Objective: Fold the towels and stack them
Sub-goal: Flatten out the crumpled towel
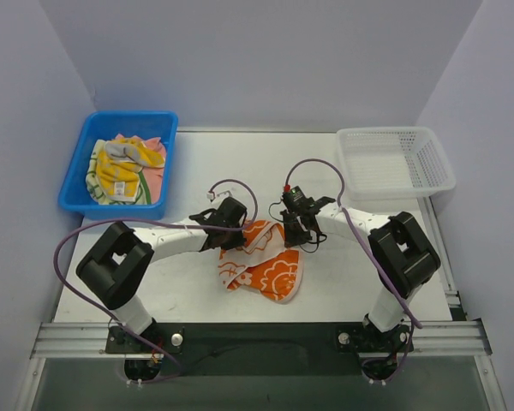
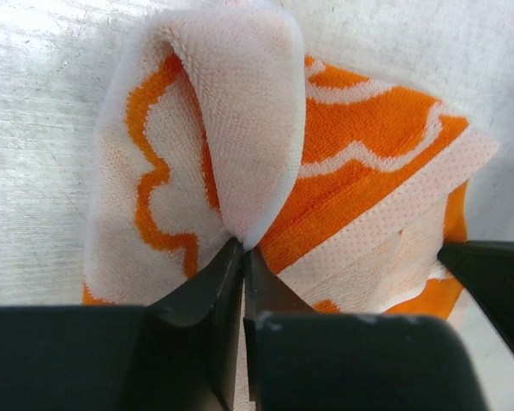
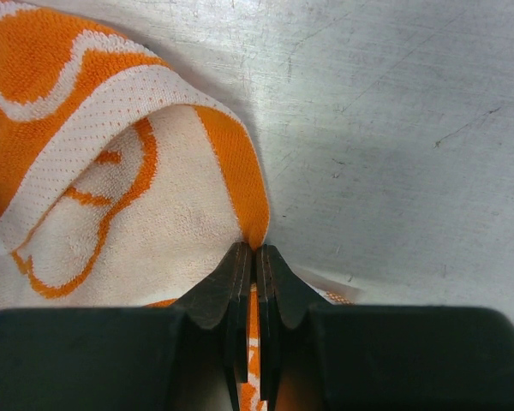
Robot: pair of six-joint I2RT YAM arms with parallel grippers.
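An orange towel with white flowers (image 1: 270, 265) lies crumpled on the table between the two arms. My left gripper (image 1: 231, 224) is shut on a fold of its left edge; in the left wrist view the pinched fold (image 2: 231, 145) stands up above the jaws. My right gripper (image 1: 301, 233) is shut on the towel's right edge; in the right wrist view the orange hem (image 3: 240, 184) runs into the closed jaws. Several other towels, yellow, pale green and pink (image 1: 124, 169), lie heaped in the blue bin (image 1: 75, 171) at the back left.
A white mesh basket (image 1: 394, 160) stands at the back right, with nothing showing in it. The table's surface (image 1: 240, 163) is pale and scuffed. Purple cables loop above both wrists.
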